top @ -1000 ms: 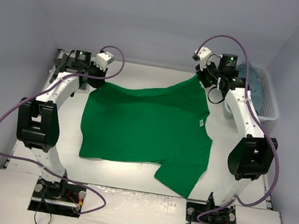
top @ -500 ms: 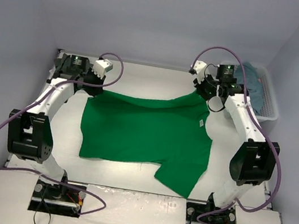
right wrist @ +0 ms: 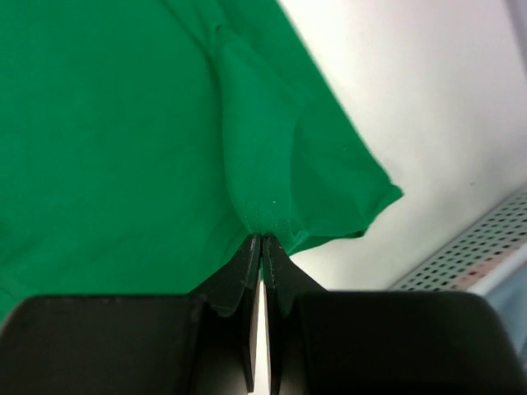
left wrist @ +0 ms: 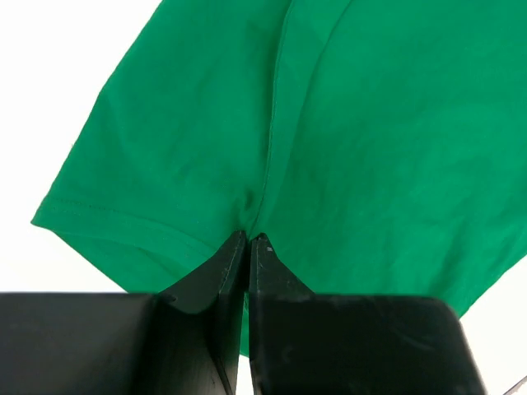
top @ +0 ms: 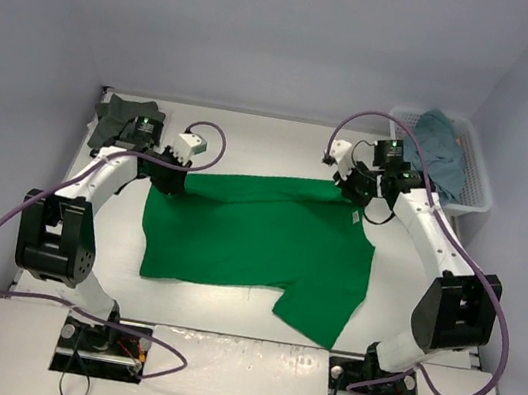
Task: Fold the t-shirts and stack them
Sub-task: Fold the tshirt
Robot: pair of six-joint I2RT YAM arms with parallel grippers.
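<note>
A bright green t-shirt (top: 256, 242) lies spread across the middle of the table, its far edge lifted and folded toward me. My left gripper (top: 172, 180) is shut on its far left corner; the left wrist view shows the jaws (left wrist: 249, 239) pinching green cloth beside a sleeve hem. My right gripper (top: 347, 186) is shut on the far right corner, where the right wrist view shows its jaws (right wrist: 261, 239) clamping a bunched fold of the shirt (right wrist: 123, 140). A dark grey-green t-shirt (top: 113, 117) lies at the far left. A teal-blue t-shirt (top: 442, 146) fills the basket.
A white mesh basket (top: 474, 187) stands at the far right corner, close behind my right arm; its perforated wall (right wrist: 478, 247) shows in the right wrist view. Grey walls enclose the table on three sides. Purple cables loop above both wrists.
Both grippers, shut on the shirt's far corners, have moved toward me and lower, drawing the far edge over the shirt. The dark shirt and the basket's contents are now uncovered.
</note>
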